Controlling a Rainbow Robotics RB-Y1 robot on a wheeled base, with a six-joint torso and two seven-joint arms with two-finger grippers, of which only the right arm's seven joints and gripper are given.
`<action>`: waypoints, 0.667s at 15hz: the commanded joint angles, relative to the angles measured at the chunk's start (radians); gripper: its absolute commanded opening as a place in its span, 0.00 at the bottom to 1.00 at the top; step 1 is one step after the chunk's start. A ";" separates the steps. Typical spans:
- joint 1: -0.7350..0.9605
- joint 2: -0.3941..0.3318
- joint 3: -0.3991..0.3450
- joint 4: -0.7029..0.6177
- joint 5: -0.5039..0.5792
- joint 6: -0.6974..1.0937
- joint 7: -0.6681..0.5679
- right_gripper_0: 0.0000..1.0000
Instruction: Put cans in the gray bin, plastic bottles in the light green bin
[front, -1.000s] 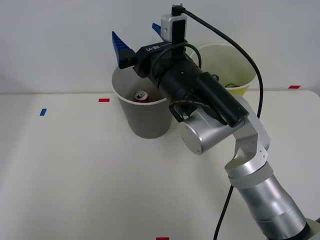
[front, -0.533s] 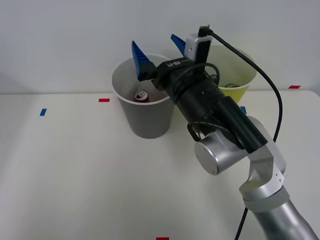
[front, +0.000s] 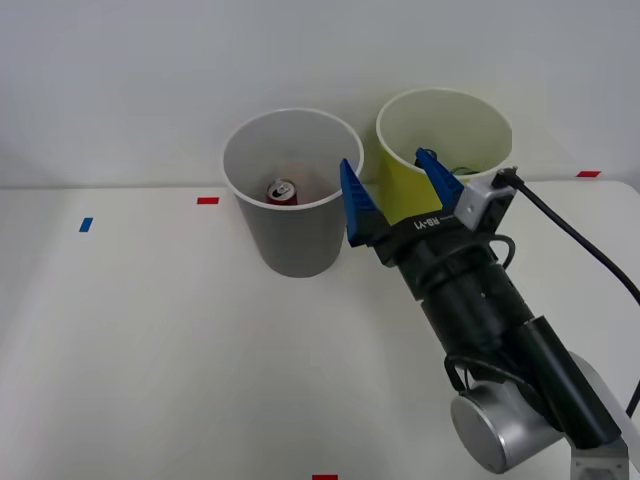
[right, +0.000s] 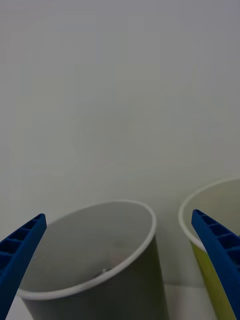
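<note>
- Now the right gripper (front: 398, 185) hangs above the table (front: 150, 350) with its two blue ribbed fingers (front: 356, 200) spread wide apart and nothing held between them.
- Just beyond the fingertips stand the two bins, side by side and nearly touching: the gray bin (front: 290, 240) lies ahead of the gripper and toward its left, the light green bin (front: 395, 185) directly ahead and slightly to its right.
- From the front view, the left finger overlaps the gap between the bins, and the right finger crosses the green bin's front wall.
- Inside the gray bin, ahead and left of the gripper, one can (front: 282, 191) stands with its silver pull-tab top facing up.
- Inside the light green bin, something small and dark shows near the far wall past the right finger; what it is cannot be told.
- From the wrist camera, the gray bin (right: 100, 260) sits between the open fingers, and the light green bin (right: 205, 235) sits behind one finger.
</note>
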 joint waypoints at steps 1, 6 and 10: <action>0.183 -0.020 0.000 -0.001 0.011 -0.174 0.020 1.00; 0.499 -0.036 -0.039 -0.001 0.051 -0.409 0.079 1.00; 0.675 -0.017 -0.063 0.017 0.090 -0.535 0.114 1.00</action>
